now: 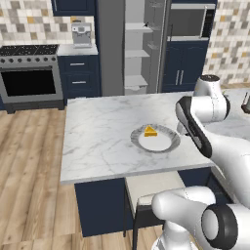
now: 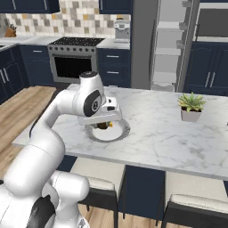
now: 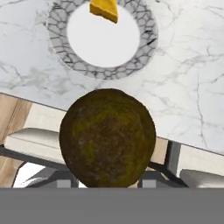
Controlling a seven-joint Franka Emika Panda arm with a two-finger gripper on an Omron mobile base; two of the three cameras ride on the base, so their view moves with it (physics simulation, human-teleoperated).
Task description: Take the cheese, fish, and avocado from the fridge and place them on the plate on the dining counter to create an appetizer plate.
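Note:
My gripper is shut on the avocado, a dark brown-black fruit with olive patches that hides the fingertips in the hand view. It hangs just above the near edge of the plate, over the dining counter. On the far side of the plate lies the yellow-orange cheese wedge, also seen at the top of the hand view as the cheese. Behind the island the grey fridge stands open with pale shelves. The fish is out of view.
A potted plant stands on the counter to the right. Stools are tucked under the near edge. A stove, a coffee machine and a microwave line the back wall.

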